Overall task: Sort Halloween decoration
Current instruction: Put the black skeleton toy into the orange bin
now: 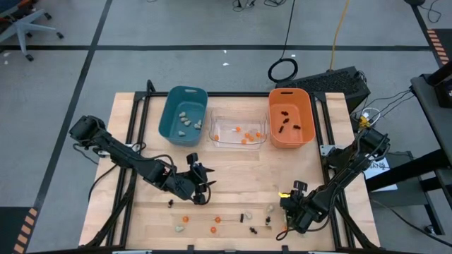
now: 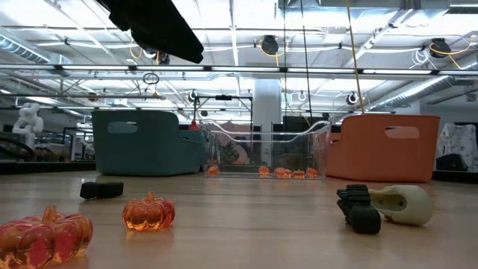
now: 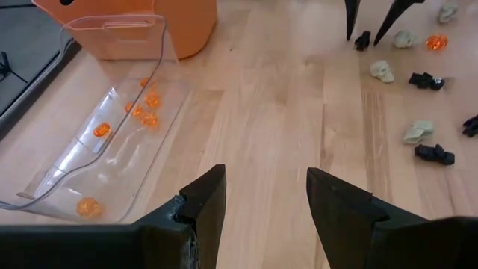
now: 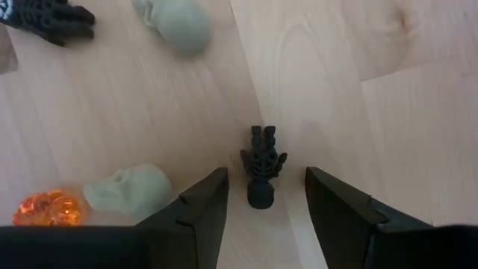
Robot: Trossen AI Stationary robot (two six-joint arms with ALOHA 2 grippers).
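Right gripper [image 4: 260, 196] was open, straddling a black skeleton [image 4: 261, 167], nothing gripped; left gripper [image 3: 261, 198] open, empty, over bare table [image 3: 269, 112].

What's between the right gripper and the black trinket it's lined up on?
Nothing visible. In the right wrist view the right gripper stands open with the black skeleton trinket directly between its fingers, bare wood around it. The nearest pale skull lies off to one side, apart from it and outside the fingers.
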